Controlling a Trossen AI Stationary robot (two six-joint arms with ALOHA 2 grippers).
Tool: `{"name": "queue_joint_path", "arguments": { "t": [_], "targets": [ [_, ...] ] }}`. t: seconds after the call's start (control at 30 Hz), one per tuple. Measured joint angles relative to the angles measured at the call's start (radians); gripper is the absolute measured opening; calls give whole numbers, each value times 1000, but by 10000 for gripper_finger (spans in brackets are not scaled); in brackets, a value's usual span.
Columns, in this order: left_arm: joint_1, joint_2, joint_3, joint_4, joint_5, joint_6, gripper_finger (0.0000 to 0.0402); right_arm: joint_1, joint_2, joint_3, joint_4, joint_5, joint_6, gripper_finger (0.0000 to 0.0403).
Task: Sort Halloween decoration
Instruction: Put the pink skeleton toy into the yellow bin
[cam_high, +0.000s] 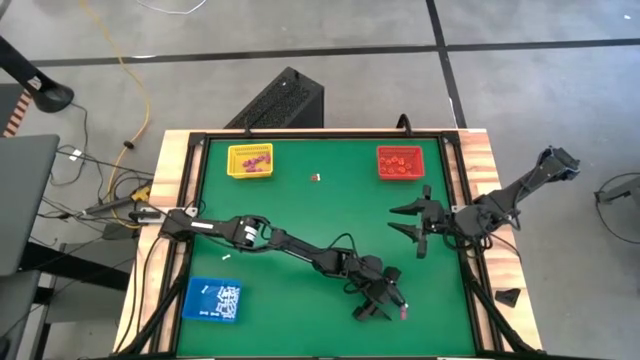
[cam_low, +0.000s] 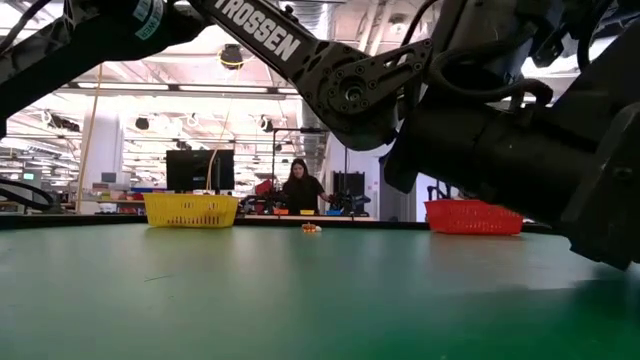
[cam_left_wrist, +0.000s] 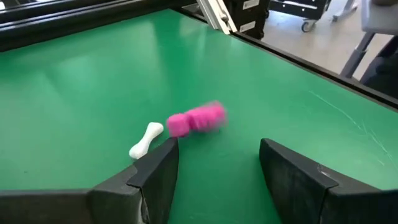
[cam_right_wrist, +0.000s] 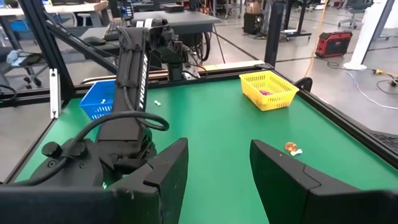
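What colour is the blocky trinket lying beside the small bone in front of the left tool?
Bright pink trinket, next to the white bone; clearest in the left wrist view.

Three square plastic mesh trays: one yellow (cam_high: 250, 160), one red (cam_high: 400, 162), one blue (cam_high: 212, 300). Two dark robot arms. Just ahead of the left gripper's (cam_left_wrist: 217, 158) spread fingers: one pink knobbly trinket (cam_left_wrist: 196, 119), one white bone-shaped trinket (cam_left_wrist: 145, 139).

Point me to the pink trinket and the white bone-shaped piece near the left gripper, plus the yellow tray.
pink trinket (cam_left_wrist: 196, 119): left wrist view, middle of its body.
white bone-shaped piece (cam_left_wrist: 146, 139): left wrist view, its shaft.
yellow tray (cam_high: 250, 173): high view, near rim.
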Motion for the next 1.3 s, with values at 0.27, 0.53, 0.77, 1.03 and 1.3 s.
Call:
{"name": "queue_joint_path", "arguments": {
  "t": [0.27,0.53,0.77,1.03,1.3],
  "targets": [
    [-3,0,0,20,9,-17,215,-12,3,0,0,3,0,202],
    [-4,2,-2,98,-2,-23,215,-12,3,0,0,3,0,202],
    [-17,2,0,157,-52,54,215,-12,3,0,0,1,-1,202],
    [-20,2,39,130,-110,98,215,-12,3,0,14,0,-1,202],
    [-25,186,306,51,-50,83,215,-12,3,1,68,-2,-10,202]
  ]
}}
